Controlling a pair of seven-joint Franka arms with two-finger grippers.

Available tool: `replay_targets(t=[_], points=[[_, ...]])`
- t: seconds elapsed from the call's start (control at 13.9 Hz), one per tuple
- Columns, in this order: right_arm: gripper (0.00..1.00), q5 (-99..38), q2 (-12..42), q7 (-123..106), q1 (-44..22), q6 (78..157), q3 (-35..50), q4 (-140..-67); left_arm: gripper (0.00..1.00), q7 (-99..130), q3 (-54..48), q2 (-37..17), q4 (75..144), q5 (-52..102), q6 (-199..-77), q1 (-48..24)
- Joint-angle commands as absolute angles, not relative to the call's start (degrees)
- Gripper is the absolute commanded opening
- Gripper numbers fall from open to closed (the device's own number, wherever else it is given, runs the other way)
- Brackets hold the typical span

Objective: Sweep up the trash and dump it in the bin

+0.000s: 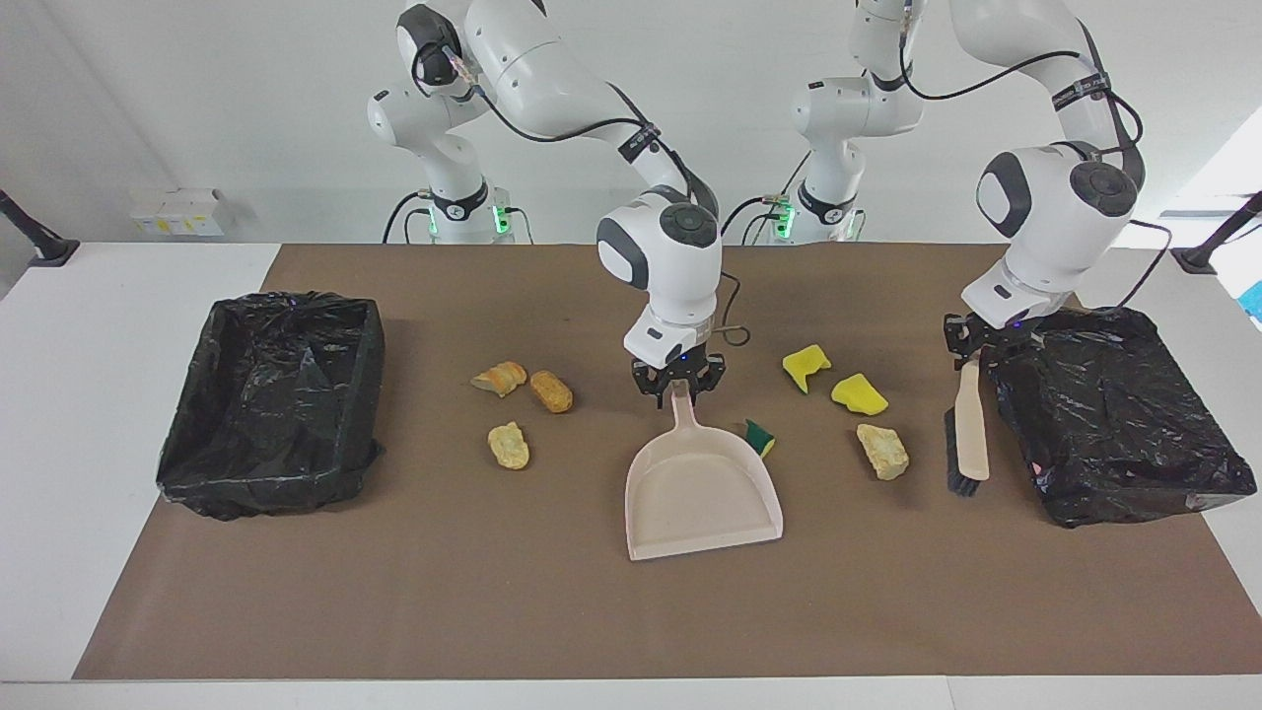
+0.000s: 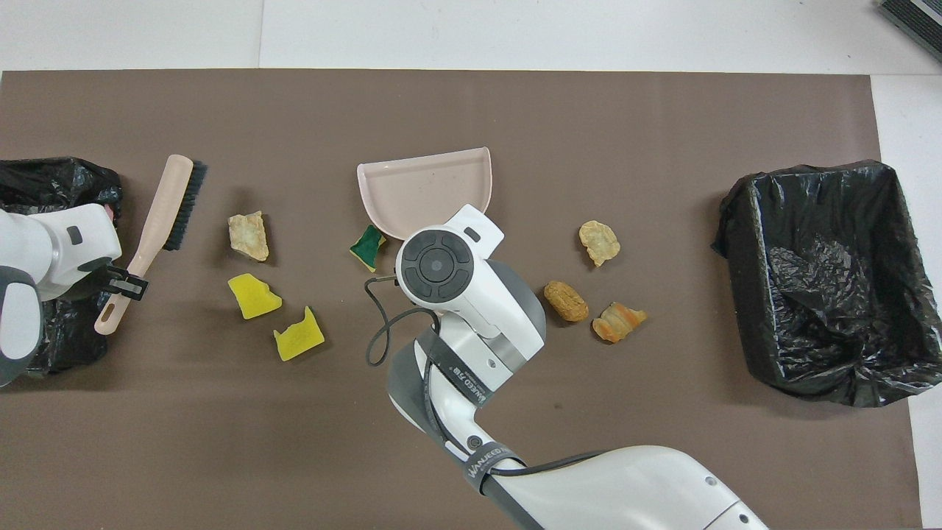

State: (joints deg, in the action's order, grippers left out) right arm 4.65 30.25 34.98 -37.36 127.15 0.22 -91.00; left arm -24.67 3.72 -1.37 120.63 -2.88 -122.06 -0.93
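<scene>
Trash (image 1: pixel 509 446) first: where does it lie?

Seven scraps, all on the brown mat (image 1: pixel 592 611), in two groups with the dustpan (image 1: pixel 702 488) between them. Toward the right arm's end are three: an orange lump (image 1: pixel 500 378) and a brown lump (image 1: pixel 552 391) side by side, and a tan lump (image 1: pixel 509 446) farther from the robots.

And the other group?

Toward the left arm's end are two yellow sponges (image 1: pixel 806 366), a pale lump (image 1: pixel 882 452) farther from the robots than they are, and a green-backed sponge (image 1: pixel 759 437) just beside the dustpan's rim. None of the scraps is in the pan.

What is the right gripper (image 1: pixel 678 387) doing?

It stands at the middle of the mat with its fingers closing on the end of the dustpan's handle. The pan's mouth points away from the robots, and the pan sits slightly askew.

And the left gripper (image 1: pixel 976 350)?

It is clamped tight on the handle of the brush (image 1: pixel 971 434), near the end of it. The brush is held about level above the mat, with the bristles facing the scraps.

Where do the bins stand?

The open bin (image 1: pixel 367 394), lined with a black bag, is at the right arm's end, well apart from the nearest scraps. The second bin (image 1: pixel 1104 414), also wrapped in black plastic, is at the left arm's end, just beside the brush.
</scene>
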Motion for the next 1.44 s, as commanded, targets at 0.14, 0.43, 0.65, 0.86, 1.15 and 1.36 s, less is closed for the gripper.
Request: replay_targets(t=[0.14,0.43,0.65,0.86,1.15,1.36], points=[[0.00,5.5,29.3,25.1,-35.6,128.1,0.3,-91.3,0.00,-25.4,3.6,-2.2,119.0,-3.6,-121.4,-0.8],[0.00,4.6,27.4,7.2,-33.1,127.6,0.3,-91.8,0.00,-25.3,3.6,-2.2,119.0,-3.8,-121.0,-1.0],[0.00,4.5,24.4,-7.4,-30.1,125.1,0.4,-93.0,0.00,-24.8,3.5,-2.1,119.1,-7.6,-118.4,-1.1],[0.00,4.1,22.2,-23.9,-27.3,120.1,0.6,-93.2,0.00,-19.2,3.5,-1.8,119.2,-7.6,-117.0,-1.1],[0.00,3.6,20.0,-48.3,-25.0,119.6,0.6,-97.7,0.00,-12.8,3.4,-0.4,120.9,-7.6,-112.9,-1.3],[0.00,4.7,22.5,-53.1,-26.2,121.4,0.7,-98.3,0.00,-6.6,3.3,0.3,122.9,-7.6,-112.7,-2.1]])
